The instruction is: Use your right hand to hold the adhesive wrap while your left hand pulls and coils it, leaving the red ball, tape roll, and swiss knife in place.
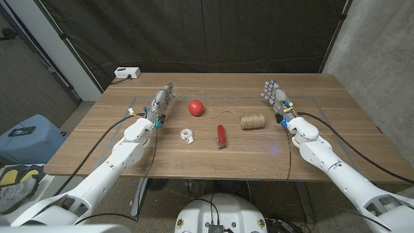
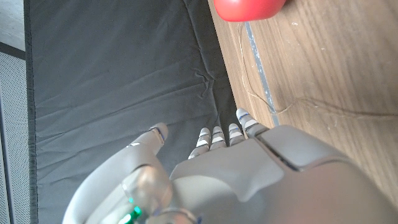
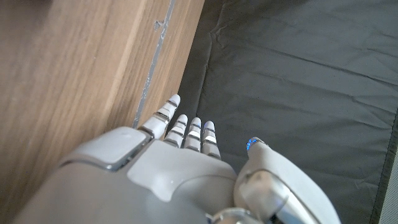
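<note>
Tan twine spool [image 1: 253, 121] at 3 o'clock of the swiss knife [image 1: 221, 136], loose strand trailing to 10 | looks light, soft, prone to roll | we'd pin its body | right hand [image 1: 278, 98] and left hand [image 1: 160, 103] empty, fingers extended together | red ball [image 1: 196, 107], tape roll [image 1: 187, 134] untouched
</note>
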Controlling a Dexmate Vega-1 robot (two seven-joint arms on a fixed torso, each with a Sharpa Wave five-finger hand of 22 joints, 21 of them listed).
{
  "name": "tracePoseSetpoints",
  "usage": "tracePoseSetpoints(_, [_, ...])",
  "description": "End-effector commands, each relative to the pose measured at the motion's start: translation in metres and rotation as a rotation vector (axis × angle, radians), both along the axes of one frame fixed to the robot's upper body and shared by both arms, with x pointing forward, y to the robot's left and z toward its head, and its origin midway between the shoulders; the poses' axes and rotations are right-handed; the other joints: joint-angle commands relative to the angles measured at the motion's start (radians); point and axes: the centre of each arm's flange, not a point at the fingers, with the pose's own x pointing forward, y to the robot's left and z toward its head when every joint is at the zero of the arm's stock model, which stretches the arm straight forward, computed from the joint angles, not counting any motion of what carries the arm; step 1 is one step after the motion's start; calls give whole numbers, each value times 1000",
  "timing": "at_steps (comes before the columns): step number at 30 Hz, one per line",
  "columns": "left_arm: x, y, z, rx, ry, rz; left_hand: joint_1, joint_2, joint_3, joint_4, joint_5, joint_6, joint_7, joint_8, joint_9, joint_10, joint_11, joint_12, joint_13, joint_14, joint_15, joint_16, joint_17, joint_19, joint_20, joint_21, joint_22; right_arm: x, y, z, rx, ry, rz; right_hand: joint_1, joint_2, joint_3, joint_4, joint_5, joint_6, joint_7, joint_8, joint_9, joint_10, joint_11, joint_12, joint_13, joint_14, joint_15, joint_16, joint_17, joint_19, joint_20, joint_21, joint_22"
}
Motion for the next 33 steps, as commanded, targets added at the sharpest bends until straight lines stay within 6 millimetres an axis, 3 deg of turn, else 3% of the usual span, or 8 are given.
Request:
tracePoseSetpoints(1, [-3, 9, -2, 18, 3, 9, 12, -7, 7, -3, 3, 5, 1, 6, 4, -2, -6, 5, 3, -5, -4, 6, 1, 0, 10, 1, 2, 0, 4, -1, -44, 18, -35, 7, 44, 10, -1, 7, 8, 0, 6, 5, 11, -1, 7, 2, 5, -53, 8, 1, 4, -88, 7, 5])
tracePoseSetpoints(12, [0, -3, 8, 50, -8, 0, 18, -11, 12, -19, 3, 17, -1, 9, 4, 8, -5, 9, 2, 2, -2, 7, -3, 6, 10, -3, 2, 2, 0, 4, -50, 2, -38, 5, 42, 18, -4, 8, 8, 0, 6, 5, 11, -2, 8, 1, 3, -51, 9, -1, 2, -86, 8, 5])
tracePoseSetpoints(19, [-4, -11, 10, 73, -17, -4, 22, -13, 14, -29, 4, 22, -3, 10, 4, 12, -5, 11, 1, 4, -2, 6, -4, 8, 10, -6, 2, -6, -7, 5, -80, -13, -67, 5, 40, 23, -6, 8, 10, 0, 7, 5, 11, -1, 8, 1, 4, -51, 9, -3, 1, -84, 8, 5])
tracePoseSetpoints(33, [-12, -21, 9, 88, -24, -12, 31, -16, 20, -48, 7, 26, -2, 8, 3, 20, -6, 13, 1, 8, -2, 5, -5, 12, 10, -12, 2, -32, -8, 19, -254, -63, -162, 43, 21, 54, -47, 7, 9, 2, 6, 5, 7, 1, 8, 0, 6, -44, 5, -22, -1, -79, 10, 4])
